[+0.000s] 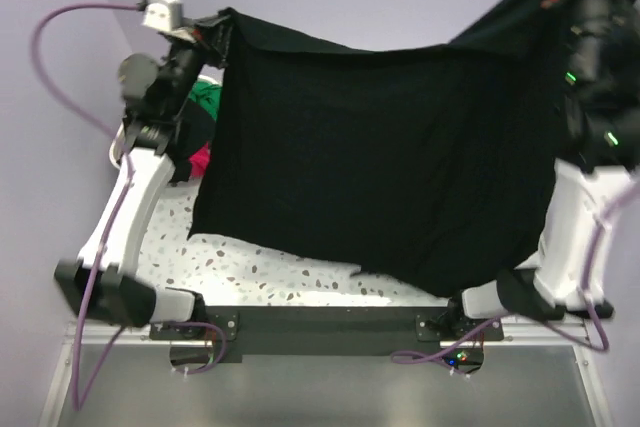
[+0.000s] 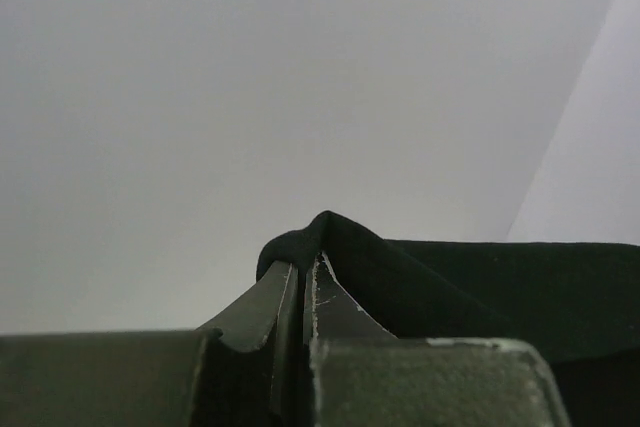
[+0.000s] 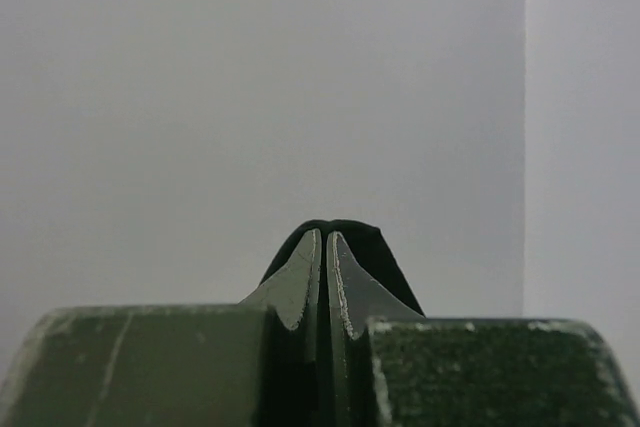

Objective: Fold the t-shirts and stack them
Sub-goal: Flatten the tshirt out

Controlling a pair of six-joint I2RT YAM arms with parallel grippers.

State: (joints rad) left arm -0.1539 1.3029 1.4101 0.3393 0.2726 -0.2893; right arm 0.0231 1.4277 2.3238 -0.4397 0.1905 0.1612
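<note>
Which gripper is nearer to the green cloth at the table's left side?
Left. The left gripper, shut on one corner of the black t-shirt, is right beside the green cloth. The right gripper pinches the opposite corner, far across the table.

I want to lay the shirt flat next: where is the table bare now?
Bare table shows only near left, between the left arm and the hem of the hanging black t-shirt. Beyond that arm it is crowded: green shirt and red shirt. The rest is hidden.

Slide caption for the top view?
Left pincer and right pincer hold a black t-shirt spread above the table.
</note>
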